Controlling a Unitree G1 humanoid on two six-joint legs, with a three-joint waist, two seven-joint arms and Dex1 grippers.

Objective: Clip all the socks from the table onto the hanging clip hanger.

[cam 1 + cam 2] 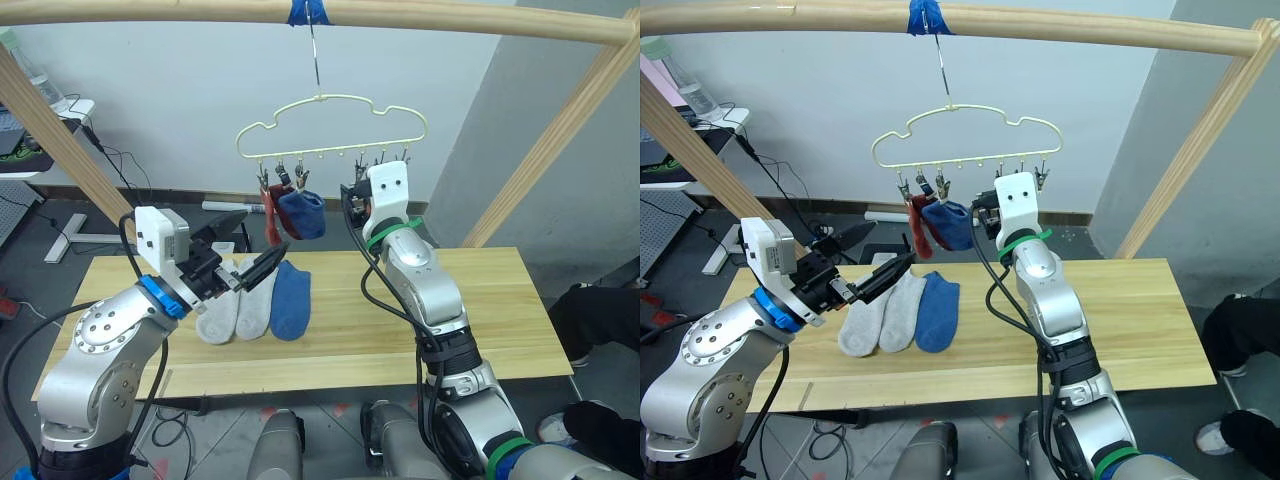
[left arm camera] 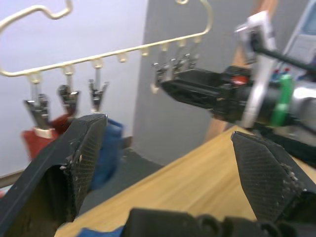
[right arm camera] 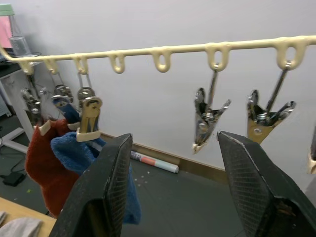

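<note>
Left gripper (image 1: 243, 272) agape — seemingly above socks (image 1: 252, 303).

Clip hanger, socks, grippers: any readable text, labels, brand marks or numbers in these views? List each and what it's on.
None readable.
Clip hanger: bare wire and metal clips, no marking.
Hung rust red sock, hung blue sock, and the socks on the table: plain fabric.
Left gripper and right gripper: no legible print.
Blue tape on the pole: blank.
</note>
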